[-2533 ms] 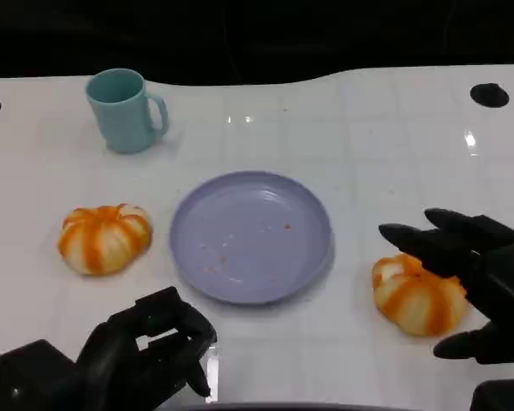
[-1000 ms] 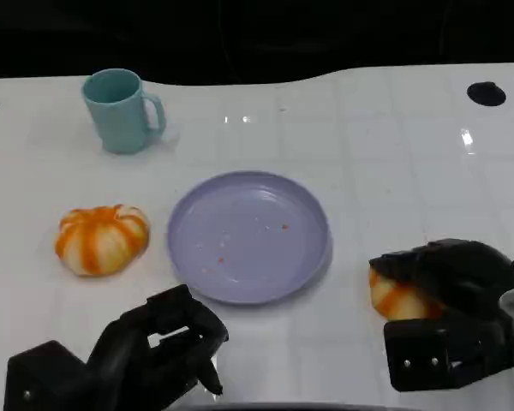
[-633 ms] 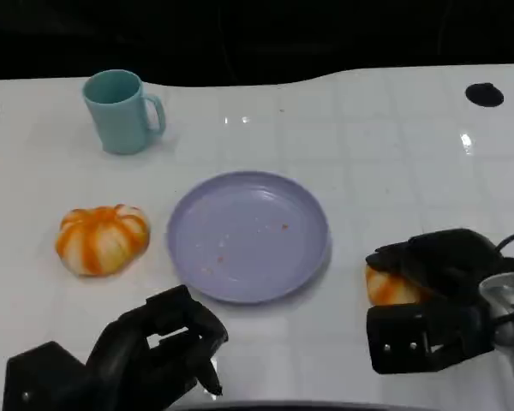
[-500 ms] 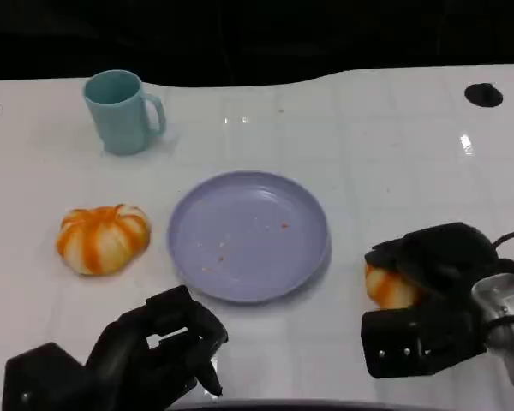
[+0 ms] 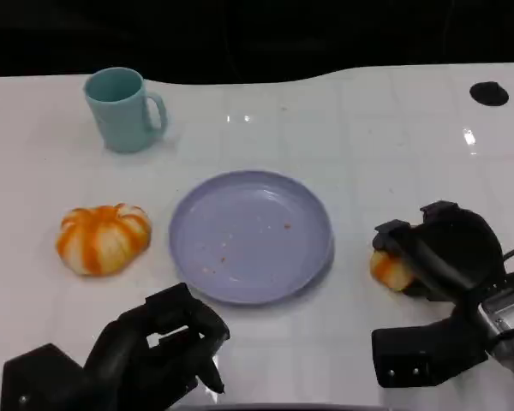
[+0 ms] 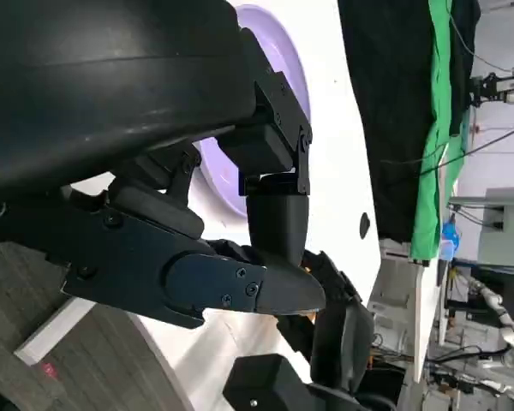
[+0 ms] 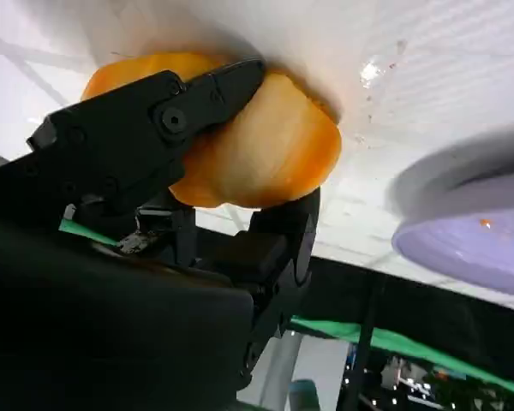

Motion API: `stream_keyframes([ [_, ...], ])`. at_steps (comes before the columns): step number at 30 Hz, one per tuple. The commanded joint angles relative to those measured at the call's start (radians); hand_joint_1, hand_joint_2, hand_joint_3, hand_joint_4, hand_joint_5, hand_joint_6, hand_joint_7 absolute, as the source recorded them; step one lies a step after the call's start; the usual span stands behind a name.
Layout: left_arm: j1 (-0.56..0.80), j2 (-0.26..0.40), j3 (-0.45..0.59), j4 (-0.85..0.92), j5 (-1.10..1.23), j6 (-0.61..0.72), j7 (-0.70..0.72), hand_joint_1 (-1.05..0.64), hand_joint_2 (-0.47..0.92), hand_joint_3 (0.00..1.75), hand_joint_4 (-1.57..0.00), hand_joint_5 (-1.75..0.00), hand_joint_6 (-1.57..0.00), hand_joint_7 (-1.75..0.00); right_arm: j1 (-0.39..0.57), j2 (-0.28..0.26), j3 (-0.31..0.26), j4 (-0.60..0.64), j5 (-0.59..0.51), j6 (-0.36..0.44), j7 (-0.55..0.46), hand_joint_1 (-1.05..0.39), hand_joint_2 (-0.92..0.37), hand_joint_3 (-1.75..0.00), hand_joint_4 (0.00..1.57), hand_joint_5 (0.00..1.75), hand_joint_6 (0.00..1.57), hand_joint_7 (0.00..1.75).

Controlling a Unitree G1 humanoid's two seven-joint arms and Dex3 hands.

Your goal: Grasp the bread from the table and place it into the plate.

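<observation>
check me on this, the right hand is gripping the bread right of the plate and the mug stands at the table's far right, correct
One thing is off: the mug stands at the table's far left, not its far right, as the head view shows. The rest holds: the right hand grips the bread right of the plate, and the right wrist view shows its fingers wrapped around that bread.
</observation>
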Motion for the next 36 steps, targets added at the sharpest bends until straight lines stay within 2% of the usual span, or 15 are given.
stream_keyframes([
  [1,0.003,0.011,0.003,-0.018,-0.002,0.016,0.010,-0.67,0.92,0.28,-0.75,-1.69,-0.68,-1.43,-0.007,-0.001,-0.047,0.009,0.062,-0.086,-0.101,-0.26,-0.91,-0.08,0.89,1.75,0.83,1.32],
  [2,0.002,0.011,0.003,-0.017,-0.001,0.018,0.009,-0.66,0.92,0.28,-0.75,-1.70,-0.67,-1.43,-0.008,0.003,-0.054,0.008,0.070,-0.102,-0.120,-0.24,-0.91,-0.09,0.90,1.75,0.77,1.53],
  [4,0.002,0.011,0.003,-0.013,0.002,0.015,0.009,-0.66,0.92,0.29,-0.74,-1.71,-0.67,-1.44,-0.011,0.004,-0.061,-0.009,0.074,-0.116,-0.144,-0.22,-0.91,-0.12,0.91,1.75,0.73,1.68],
  [6,-0.001,0.011,0.004,-0.011,0.003,0.016,0.011,-0.66,0.92,0.29,-0.73,-1.71,-0.66,-1.45,-0.016,-0.003,-0.067,-0.036,0.074,-0.130,-0.151,-0.21,-0.87,-0.17,0.92,1.75,0.81,1.40],
  [7,-0.004,0.011,0.005,-0.010,0.002,0.017,0.012,-0.66,0.92,0.29,-0.73,-1.71,-0.66,-1.45,-0.018,-0.005,-0.075,-0.053,0.082,-0.141,-0.149,-0.20,-0.81,-0.28,0.93,1.75,0.83,1.38],
  [8,-0.006,0.010,0.006,-0.009,0.002,0.018,0.013,-0.65,0.92,0.29,-0.73,-1.72,-0.65,-1.46,-0.019,-0.005,-0.083,-0.065,0.089,-0.150,-0.146,-0.20,-0.67,-0.60,0.94,1.75,0.83,1.46],
  [9,-0.009,0.011,0.006,-0.006,0.005,0.016,0.013,-0.65,0.92,0.29,-0.73,-1.72,-0.65,-1.46,-0.022,-0.005,-0.095,-0.082,0.099,-0.162,-0.145,-0.20,-0.58,-0.79,0.94,1.75,0.82,1.50],
  [11,-0.014,0.013,0.006,-0.005,0.008,0.015,0.014,-0.64,0.92,0.31,-0.73,-1.72,-0.64,-1.47,-0.029,-0.007,-0.113,-0.110,0.110,-0.176,-0.138,-0.18,-0.45,-1.03,0.96,1.75,0.73,1.69],
  [15,-0.018,0.014,0.005,-0.006,0.002,0.018,0.012,-0.63,0.92,0.32,-0.72,-1.74,-0.63,-1.50,-0.046,-0.001,-0.142,-0.173,0.114,-0.165,-0.117,-0.16,-0.35,-1.09,0.97,1.75,0.70,1.74],
  [21,-0.016,0.014,-0.001,-0.021,0.005,0.028,0.017,-0.62,0.92,0.32,-0.71,-1.75,-0.60,-1.54,-0.070,0.019,-0.164,-0.261,0.142,-0.168,-0.031,-0.19,-0.33,-1.19,0.97,1.75,0.71,1.75],
  [24,-0.007,0.015,-0.005,-0.027,0.010,0.023,0.016,-0.61,0.92,0.33,-0.70,-1.75,-0.58,-1.56,-0.095,0.050,-0.158,-0.246,0.170,-0.199,-0.001,-0.19,-0.29,-1.27,0.98,1.75,0.72,1.75],
  [29,0.007,0.015,-0.010,-0.037,0.016,0.020,0.020,-0.61,0.92,0.34,-0.68,-1.75,-0.56,-1.57,-0.130,0.102,-0.149,-0.214,0.225,-0.247,0.085,-0.18,-0.31,-1.32,0.97,1.75,0.73,1.74],
  [32,0.018,0.010,-0.014,-0.043,0.016,0.021,0.022,-0.60,0.92,0.33,-0.68,-1.75,-0.56,-1.56,-0.158,0.148,-0.135,-0.169,0.241,-0.270,0.119,-0.18,-0.32,-1.35,0.97,1.75,0.78,1.68],
  [36,0.031,0.005,-0.022,-0.056,0.011,0.027,0.023,-0.59,0.92,0.32,-0.67,-1.75,-0.57,-1.54,-0.196,0.201,-0.110,-0.099,0.223,-0.295,0.115,-0.19,-0.32,-1.36,0.97,1.75,0.80,1.66],
])
